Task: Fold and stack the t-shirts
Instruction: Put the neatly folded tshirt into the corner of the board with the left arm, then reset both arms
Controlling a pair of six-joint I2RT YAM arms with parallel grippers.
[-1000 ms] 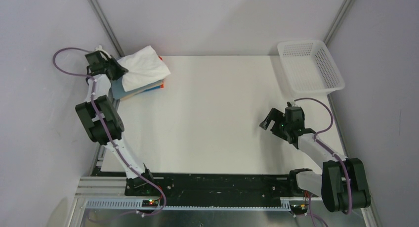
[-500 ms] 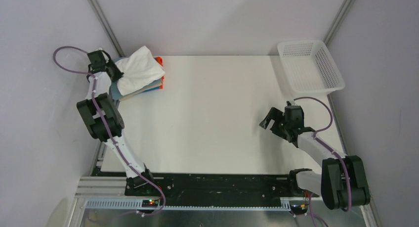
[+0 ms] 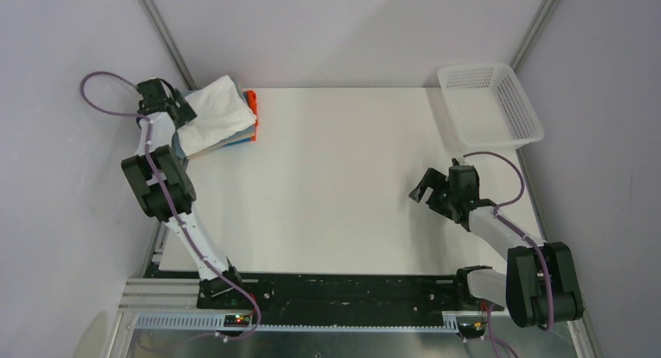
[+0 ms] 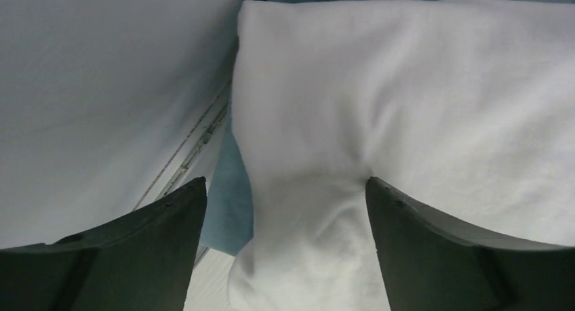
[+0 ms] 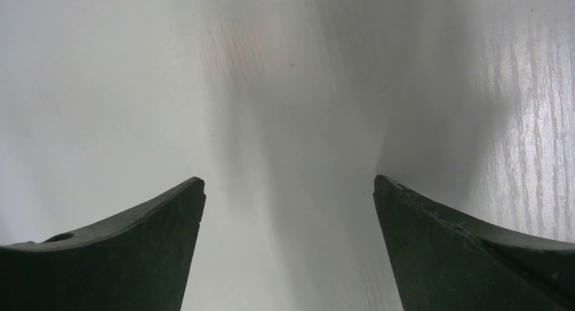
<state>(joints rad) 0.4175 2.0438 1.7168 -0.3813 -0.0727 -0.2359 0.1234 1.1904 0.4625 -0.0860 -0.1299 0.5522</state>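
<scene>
White cloth first: the plain white t-shirt (image 3: 218, 112) lies folded on top of the stack of t-shirts at the table's (image 3: 343, 163) far-left corner, its upper face smooth and its near-left end drawn into a soft, creased bunch. Beneath it a dusty blue-grey shirt (image 3: 181, 146) sticks out on the side toward the table's left edge. An orange shirt (image 3: 251, 101) shows as a narrow strip at the stack's far-right corner, and a thin line of bright blue (image 3: 248, 136) runs along the stack's right side. A beige layer cannot be made out with certainty from above. In the left wrist view the white shirt (image 4: 407, 108) fills most of the frame with the blue-grey cloth (image 4: 227, 202) peeking from under its left border. The left gripper (image 3: 183, 108) sits at the stack's left end, over the table's far-left corner. Its fingers (image 4: 169, 250) are spread wide, and the bunched white cloth lies in the gap between them (image 4: 285, 250) without being pinched. The right gripper (image 3: 425, 193) hangs over the right half of the table, well apart from the stack. Its fingers (image 5: 149, 250) are likewise spread, with only bare tabletop between them (image 5: 288, 250). A white plastic mesh basket (image 3: 487, 108) rests at the table's far-right corner, partly overhanging the edge there.
</scene>
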